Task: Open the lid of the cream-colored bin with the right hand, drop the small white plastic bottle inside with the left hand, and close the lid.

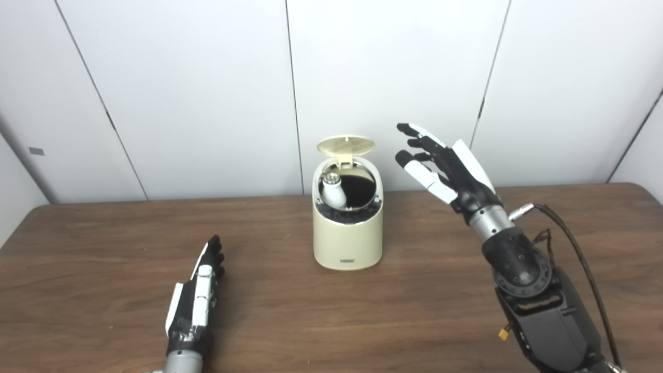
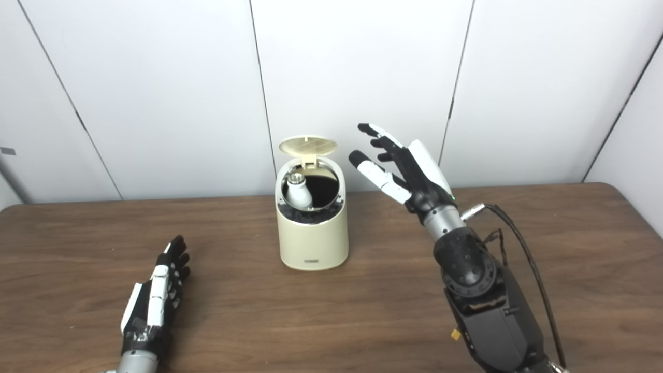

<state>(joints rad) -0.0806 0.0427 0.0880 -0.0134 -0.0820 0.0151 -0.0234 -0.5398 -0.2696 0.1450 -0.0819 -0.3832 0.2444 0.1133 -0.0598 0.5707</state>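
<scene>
The cream-colored bin (image 1: pixel 347 238) stands upright at the table's middle, its round lid (image 1: pixel 345 145) hinged up at the back. The small white plastic bottle (image 1: pixel 332 190) leans inside the bin's dark opening, on the left side, cap up. My right hand (image 1: pixel 444 167) hovers in the air to the right of the lid, open, fingers spread and pointing toward it, not touching. Above the table at the front left, my left hand (image 1: pixel 199 290) hovers open, holding nothing.
The bin is on a brown wooden table (image 1: pixel 404 311). White wall panels (image 1: pixel 207 93) rise just behind the table's far edge. A black cable (image 1: pixel 575 248) loops off the right forearm.
</scene>
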